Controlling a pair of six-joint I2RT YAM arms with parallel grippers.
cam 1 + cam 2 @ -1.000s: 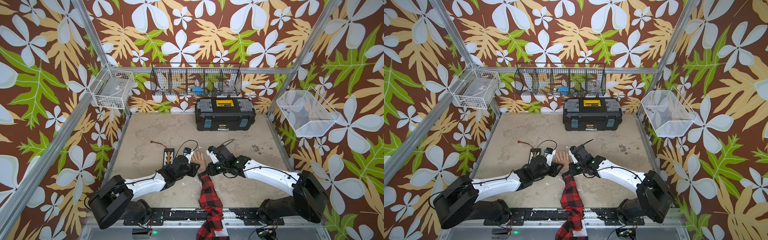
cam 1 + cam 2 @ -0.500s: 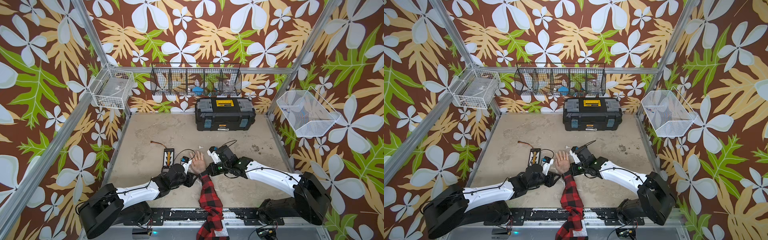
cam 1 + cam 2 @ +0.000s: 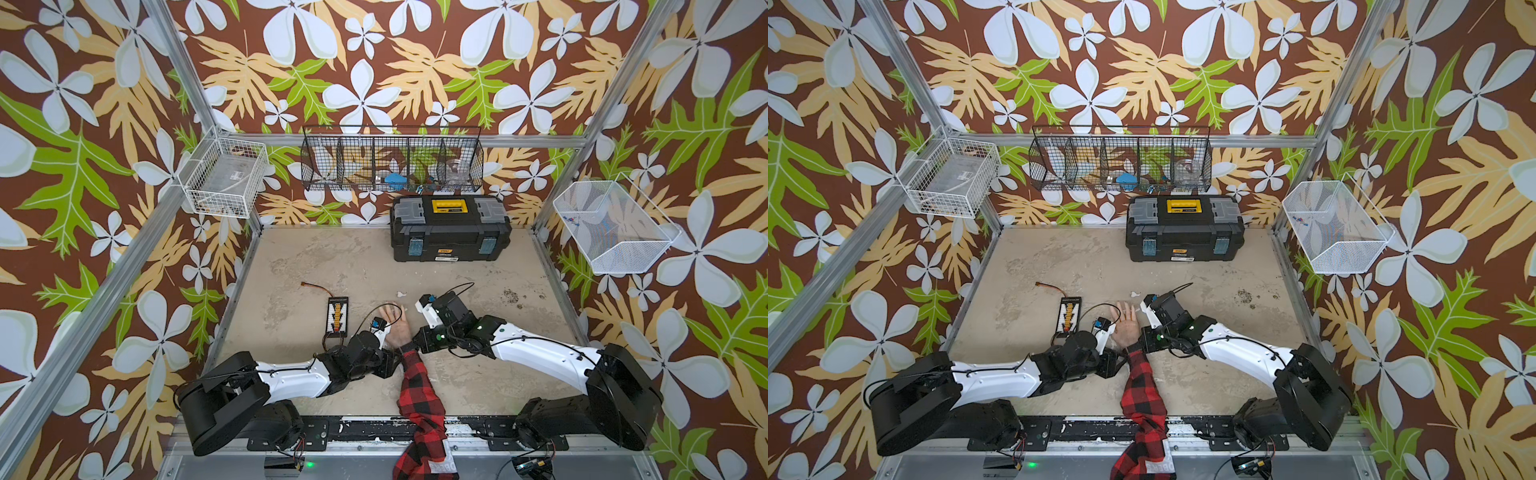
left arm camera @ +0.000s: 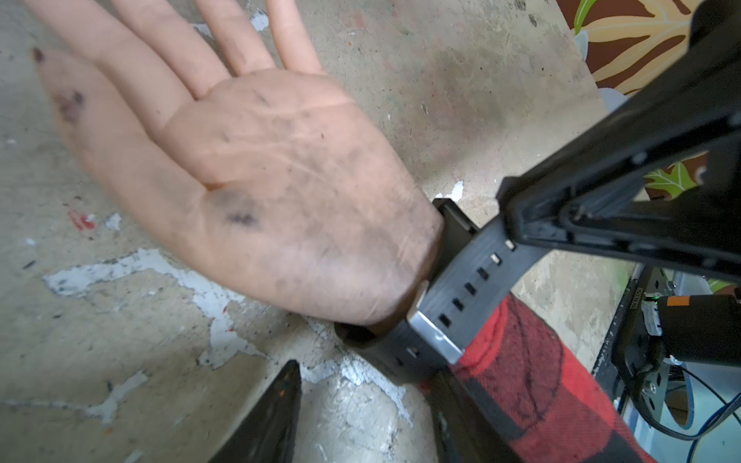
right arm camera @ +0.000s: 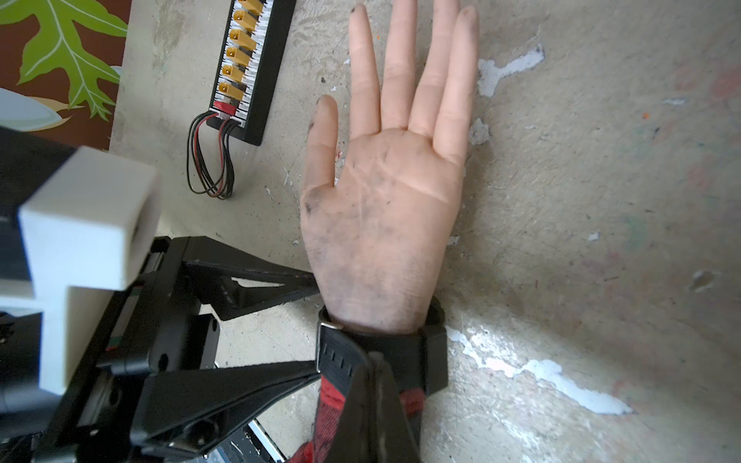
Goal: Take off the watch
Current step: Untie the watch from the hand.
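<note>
A mannequin hand lies palm up on the table, its arm in a red plaid sleeve. The black watch is round the wrist, with a holed strap and a silver buckle. My right gripper is shut, its tips pinching the strap's free end; in the left wrist view its fingers meet the strap. My left gripper is open on the thumb side of the wrist, one finger by the heel of the hand and one by the buckle. In both top views the watch band shows between the grippers.
A black board with yellow connectors and looped wires lies left of the hand. A black toolbox stands at the back. Wire baskets hang on the walls. The left arm and the right arm flank the sleeve.
My left gripper has drawn back along the arm towards the table's front and has opened wider. The right gripper has shut on the strap.
</note>
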